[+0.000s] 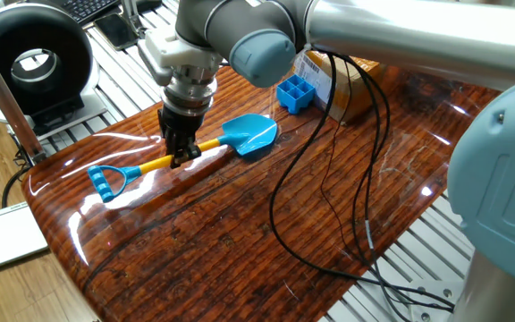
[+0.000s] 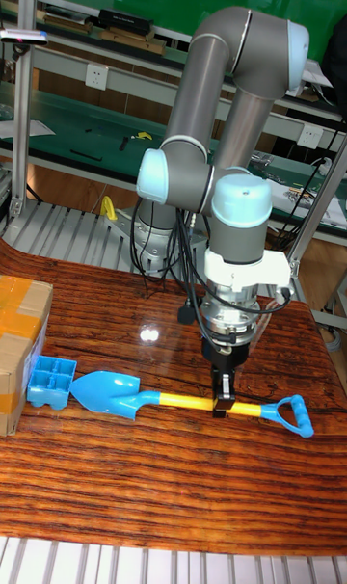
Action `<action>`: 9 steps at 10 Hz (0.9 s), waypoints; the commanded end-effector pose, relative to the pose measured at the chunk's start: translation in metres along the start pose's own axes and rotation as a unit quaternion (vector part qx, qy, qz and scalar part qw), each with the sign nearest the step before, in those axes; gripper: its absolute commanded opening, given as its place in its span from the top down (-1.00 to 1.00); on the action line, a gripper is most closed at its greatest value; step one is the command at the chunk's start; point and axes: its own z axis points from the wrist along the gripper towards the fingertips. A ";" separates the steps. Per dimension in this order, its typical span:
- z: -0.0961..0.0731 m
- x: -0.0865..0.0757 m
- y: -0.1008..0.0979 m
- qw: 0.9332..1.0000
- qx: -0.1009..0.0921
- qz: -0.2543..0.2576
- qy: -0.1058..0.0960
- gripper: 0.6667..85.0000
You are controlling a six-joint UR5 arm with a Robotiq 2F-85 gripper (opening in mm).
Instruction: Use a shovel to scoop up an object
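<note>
Plastic toy shovel [image 1: 206, 143], blue-bladed and yellow-shafted, lies on the glossy wooden table [image 1: 240, 233]; the hand [image 1: 179, 157] pinches its shaft.

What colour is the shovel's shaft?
Yellow; the shovel's shaft shows best in the tall fixed view.

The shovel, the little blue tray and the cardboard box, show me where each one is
shovel [image 2: 108, 392], tall fixed view, on the light-blue blade.
blue tray [image 1: 296, 93], fixed view, on its divided top.
cardboard box [image 2: 19, 329], tall fixed view, on its front side.
</note>
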 end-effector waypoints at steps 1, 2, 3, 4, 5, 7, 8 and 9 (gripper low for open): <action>0.000 0.007 -0.002 1.000 0.006 0.011 0.010 0.98; 0.000 0.008 -0.005 1.000 0.012 0.015 0.012 0.98; 0.000 0.006 -0.006 1.000 0.014 0.022 0.008 0.98; 0.000 0.004 -0.006 1.000 0.014 0.025 0.004 0.98; 0.000 0.006 -0.007 1.000 0.016 0.024 0.008 0.98; 0.000 0.006 -0.007 0.999 0.016 0.027 0.008 0.98; 0.000 0.005 -0.007 0.999 0.015 0.030 0.006 0.98; 0.000 0.008 -0.007 0.999 0.016 0.030 0.011 0.98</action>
